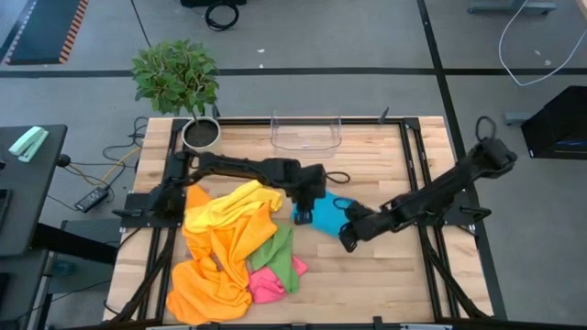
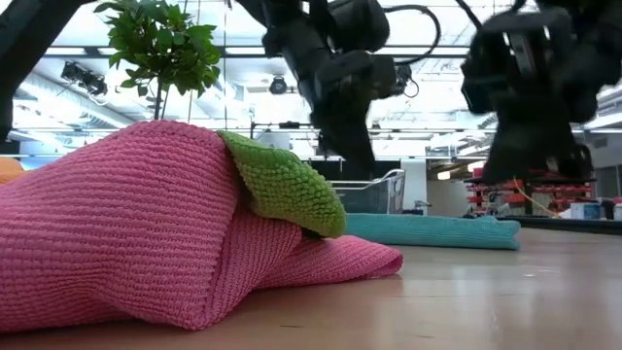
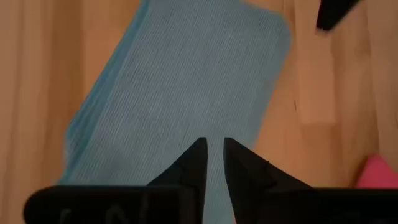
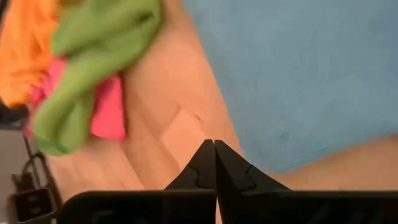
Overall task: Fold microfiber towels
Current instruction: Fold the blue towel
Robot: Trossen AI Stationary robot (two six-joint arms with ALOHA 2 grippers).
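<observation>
A blue towel [image 1: 326,213] lies folded flat on the table's middle; it also shows in the left wrist view [image 3: 186,87] and the low view [image 2: 428,231]. My left gripper [image 3: 212,146] hangs just above its left end [image 1: 301,216], fingers a narrow gap apart, empty. My right gripper [image 4: 214,146] is shut and empty, over bare wood by the towel's near right corner [image 1: 348,240]. A heap of yellow [image 1: 234,206], orange [image 1: 206,275], green [image 1: 280,257] and pink [image 1: 266,286] towels lies at the left.
A clear plastic bin [image 1: 305,133] stands at the far edge, with a potted plant [image 1: 179,78] at the far left corner. Dark frame rails [image 1: 417,165] run along the table's sides. Bare wood [image 1: 367,284] lies near and to the right of the blue towel.
</observation>
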